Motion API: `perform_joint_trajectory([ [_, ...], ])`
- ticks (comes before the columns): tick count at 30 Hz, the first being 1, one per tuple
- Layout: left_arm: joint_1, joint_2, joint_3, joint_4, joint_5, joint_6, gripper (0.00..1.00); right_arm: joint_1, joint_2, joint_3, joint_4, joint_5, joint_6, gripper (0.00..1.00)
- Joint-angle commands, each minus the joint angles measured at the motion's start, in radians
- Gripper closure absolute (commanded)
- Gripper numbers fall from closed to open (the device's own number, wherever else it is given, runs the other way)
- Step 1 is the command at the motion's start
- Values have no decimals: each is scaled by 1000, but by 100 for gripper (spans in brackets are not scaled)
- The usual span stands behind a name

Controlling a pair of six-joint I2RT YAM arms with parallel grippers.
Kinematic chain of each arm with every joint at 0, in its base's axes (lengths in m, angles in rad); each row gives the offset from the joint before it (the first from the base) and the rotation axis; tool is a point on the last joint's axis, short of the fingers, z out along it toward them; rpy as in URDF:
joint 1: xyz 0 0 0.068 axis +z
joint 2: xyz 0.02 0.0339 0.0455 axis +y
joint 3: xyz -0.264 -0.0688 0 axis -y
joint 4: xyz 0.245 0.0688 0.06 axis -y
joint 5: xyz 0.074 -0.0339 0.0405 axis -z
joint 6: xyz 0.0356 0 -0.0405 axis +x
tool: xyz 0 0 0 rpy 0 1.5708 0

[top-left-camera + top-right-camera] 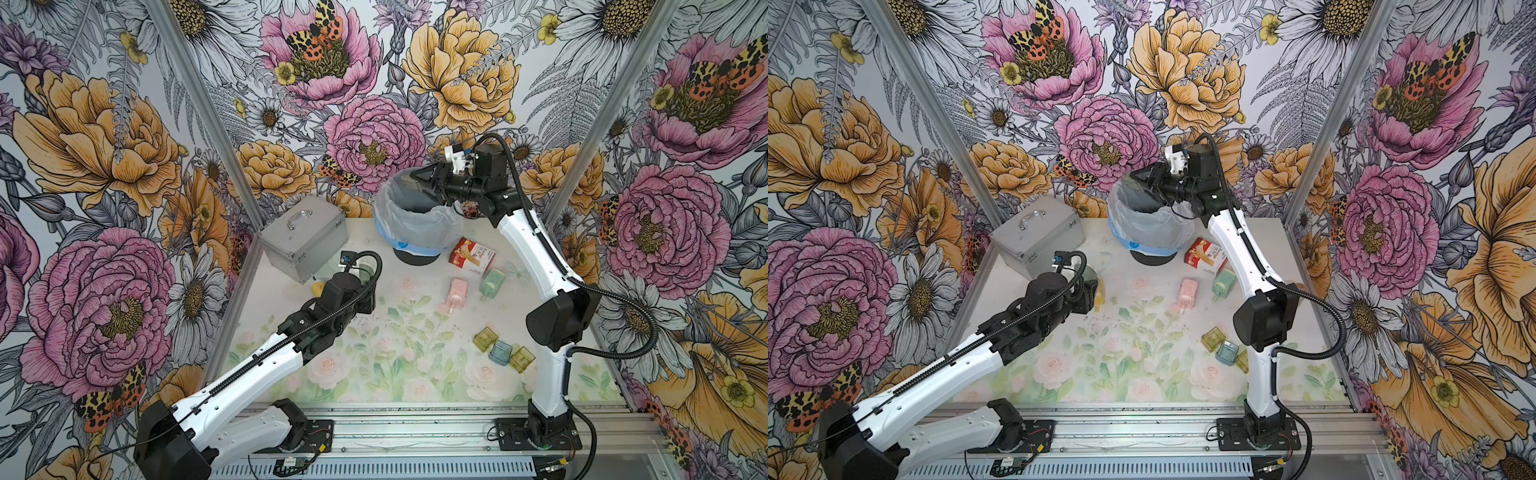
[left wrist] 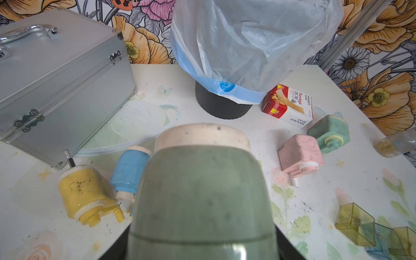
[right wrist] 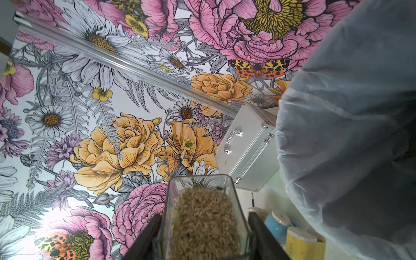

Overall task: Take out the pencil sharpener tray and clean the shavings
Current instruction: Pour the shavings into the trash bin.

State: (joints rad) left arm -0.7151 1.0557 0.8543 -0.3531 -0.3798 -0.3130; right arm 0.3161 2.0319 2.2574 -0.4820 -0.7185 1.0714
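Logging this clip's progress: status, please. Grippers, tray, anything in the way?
Left gripper shut on green sharpener. Right gripper shut on clear tray, full of shavings, at the lined bin. Nothing blocking the tip.

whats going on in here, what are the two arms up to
The right gripper holds a clear tray packed with brownish shavings up by the rim of the bag-lined bin; the tray is full, not yet emptied. The left gripper grips a green sharpener above the table. Three other trays lie together on the table.
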Motion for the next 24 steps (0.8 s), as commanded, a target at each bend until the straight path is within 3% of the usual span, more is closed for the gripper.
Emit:
perform_joint_trajectory([
  [1, -24, 15, 7, 71, -55, -14, 100, -18, 21, 44, 11, 22, 122, 59],
  [14, -59, 124, 23, 166, -109, -23, 100, -40, 73, 86, 15, 16, 378, 59],
  [24, -66, 214, 54, 223, -126, 1, 100, -41, 102, 80, 16, 42, 471, 60],
])
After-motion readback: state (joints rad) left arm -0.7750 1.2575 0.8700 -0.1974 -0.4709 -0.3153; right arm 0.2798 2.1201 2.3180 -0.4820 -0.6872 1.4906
